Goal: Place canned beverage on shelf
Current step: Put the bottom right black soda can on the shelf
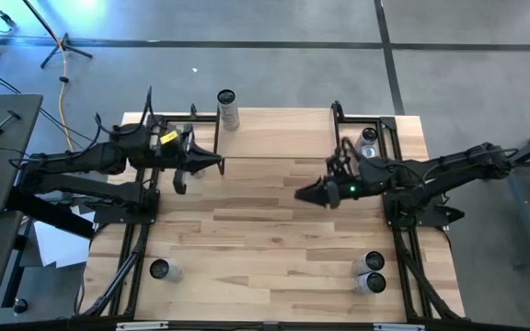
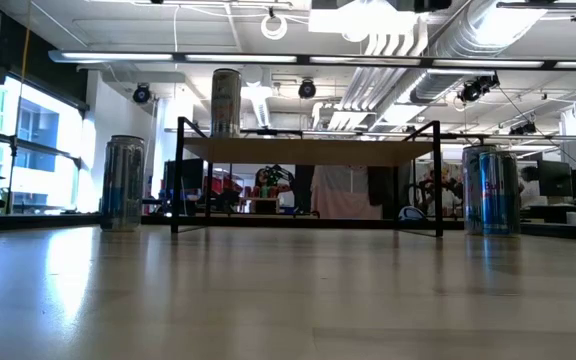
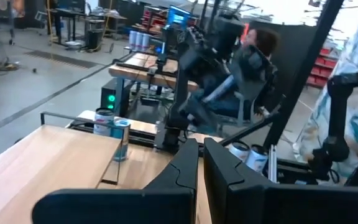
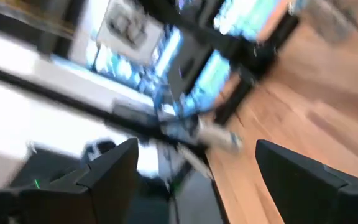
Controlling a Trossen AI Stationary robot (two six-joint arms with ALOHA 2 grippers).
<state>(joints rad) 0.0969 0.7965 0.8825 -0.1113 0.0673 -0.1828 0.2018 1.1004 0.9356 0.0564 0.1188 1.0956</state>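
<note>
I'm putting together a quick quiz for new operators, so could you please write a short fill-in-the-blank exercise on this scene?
1. The can on the shelf stands near the shelf's ____ end in the low view.
2. The right pincer has its fingers ____.
3. The left pincer has its fingers ____.
4. At the table's near right corner stand ____ cans.

Missing words: left; open; shut; two

Surface (image 1: 274, 239): light wood planks w/ a smooth, slightly glossy finish. Shelf (image 2: 308, 151): pale wood board on thin matt black metal legs. Cans, e.g. the one on the shelf (image 2: 225, 102): shiny metal. Both claws (left (image 1: 217, 165), right (image 1: 304, 194)): matt black plastic.
</note>
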